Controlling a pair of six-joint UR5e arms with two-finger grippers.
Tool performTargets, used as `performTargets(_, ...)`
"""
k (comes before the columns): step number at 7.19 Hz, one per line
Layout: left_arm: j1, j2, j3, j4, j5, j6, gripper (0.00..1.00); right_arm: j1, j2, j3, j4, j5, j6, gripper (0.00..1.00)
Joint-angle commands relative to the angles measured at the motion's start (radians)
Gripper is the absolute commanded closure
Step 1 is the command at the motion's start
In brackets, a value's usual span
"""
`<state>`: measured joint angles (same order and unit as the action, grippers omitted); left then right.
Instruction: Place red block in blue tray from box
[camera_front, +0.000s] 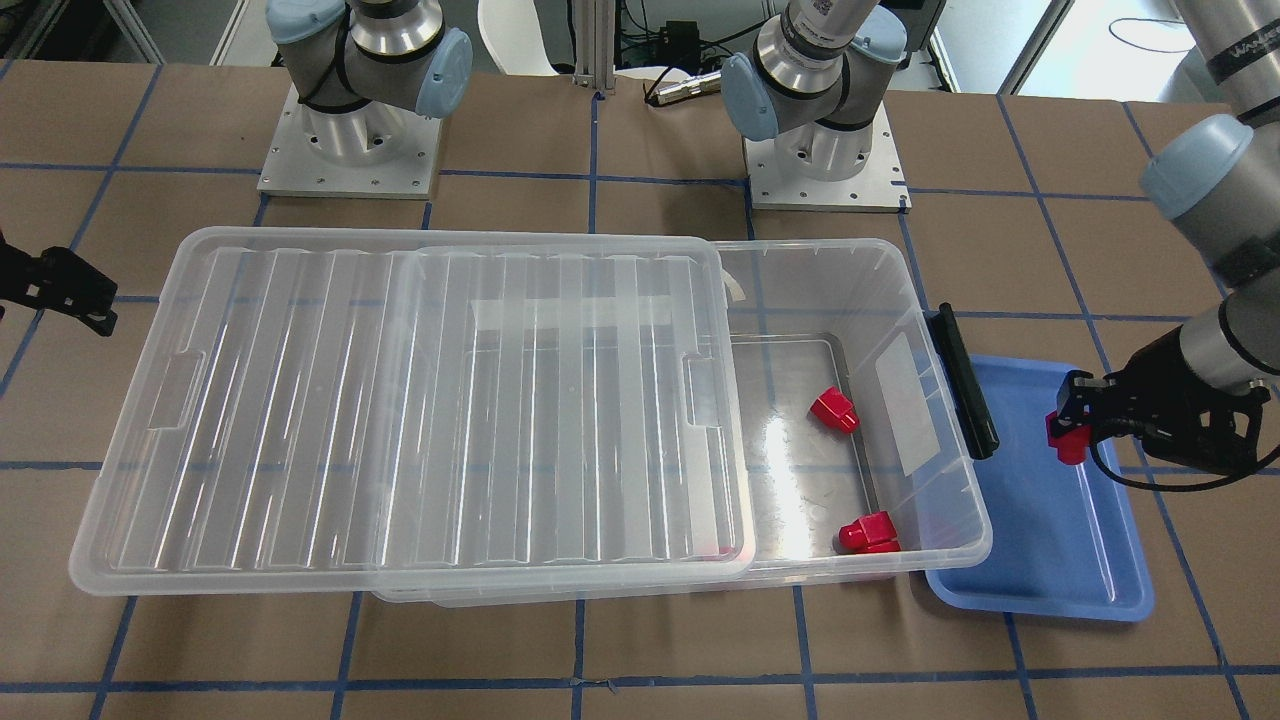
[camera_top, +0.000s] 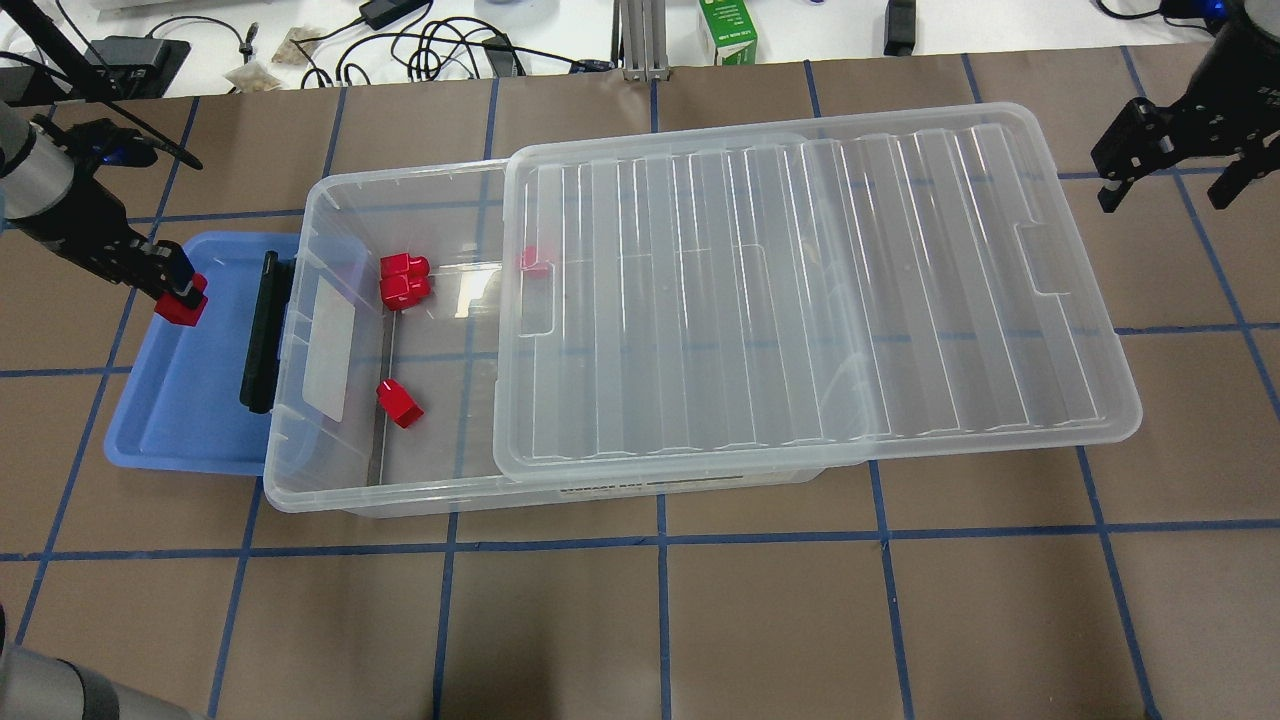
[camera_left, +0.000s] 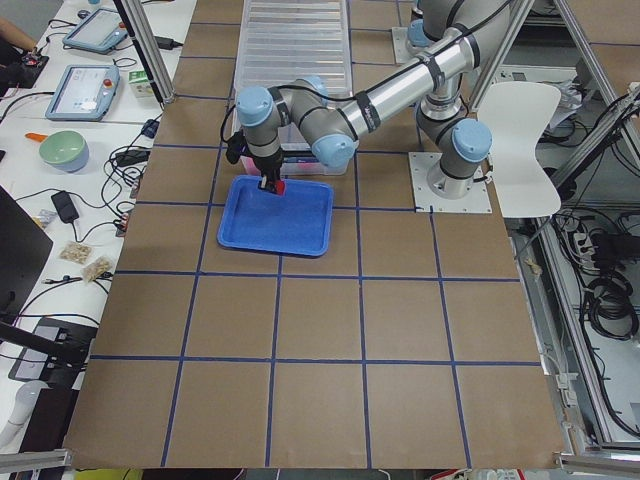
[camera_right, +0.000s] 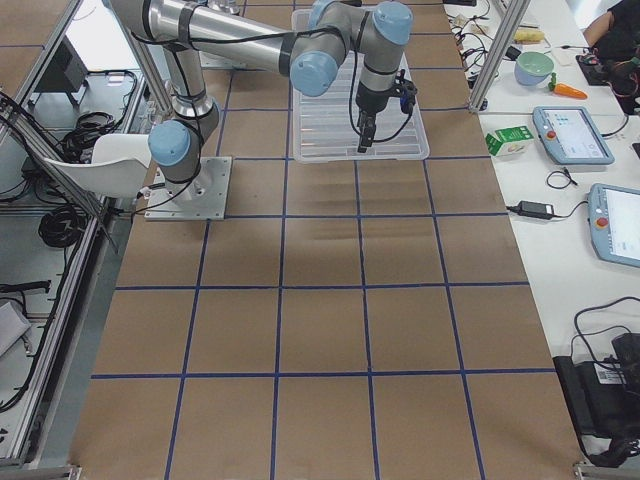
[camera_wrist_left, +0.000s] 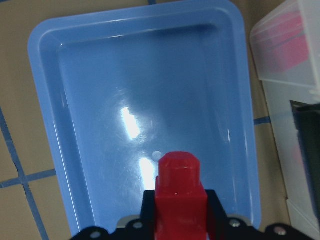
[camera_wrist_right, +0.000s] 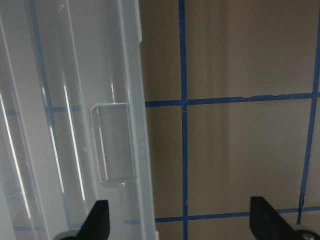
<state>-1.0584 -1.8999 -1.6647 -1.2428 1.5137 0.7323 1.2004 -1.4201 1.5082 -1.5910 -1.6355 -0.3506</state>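
My left gripper (camera_top: 178, 292) is shut on a red block (camera_top: 181, 309) and holds it over the far part of the blue tray (camera_top: 190, 410), just inside its rim. The left wrist view shows the red block (camera_wrist_left: 179, 200) between the fingers, above the bare tray floor (camera_wrist_left: 100, 100). The clear box (camera_top: 330, 490) lies beside the tray, with its ribbed lid (camera_top: 800, 300) slid aside so the end near the tray is open. Several more red blocks (camera_top: 404, 278) lie inside. My right gripper (camera_top: 1168, 188) is open and empty beyond the lid's far end.
The box's black handle (camera_top: 262, 335) overhangs the tray's inner edge. One red block (camera_top: 533, 260) lies partly under the lid's edge, another (camera_top: 402, 404) sits alone on the box floor. Cables and a green carton (camera_top: 728, 32) lie beyond the table's far edge.
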Motion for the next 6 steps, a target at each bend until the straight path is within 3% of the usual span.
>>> performTargets(1, 0.008, -0.068, -0.099, 0.177, -0.012, -0.002, 1.0, -0.077, 0.052, 0.001, -0.046, -0.006, -0.137, 0.0)
performTargets(3, 0.005, -0.102, -0.124, 0.227, -0.012, -0.001, 1.0, -0.084, 0.091, 0.035, -0.102, -0.006, -0.152, 0.0)
performTargets(4, 0.003, -0.111, -0.122, 0.249, -0.01, 0.001, 0.38, -0.082, 0.095, 0.055, -0.134, 0.002, -0.137, 0.0)
performTargets(5, 0.005, -0.116, -0.122, 0.253, -0.009, 0.006, 0.0, -0.076, 0.096, 0.063, -0.133, 0.011, -0.136, 0.0)
performTargets(6, 0.002, -0.11, -0.106, 0.25, -0.006, -0.002, 0.0, -0.074, 0.096, 0.072, -0.133, 0.014, -0.137, 0.0)
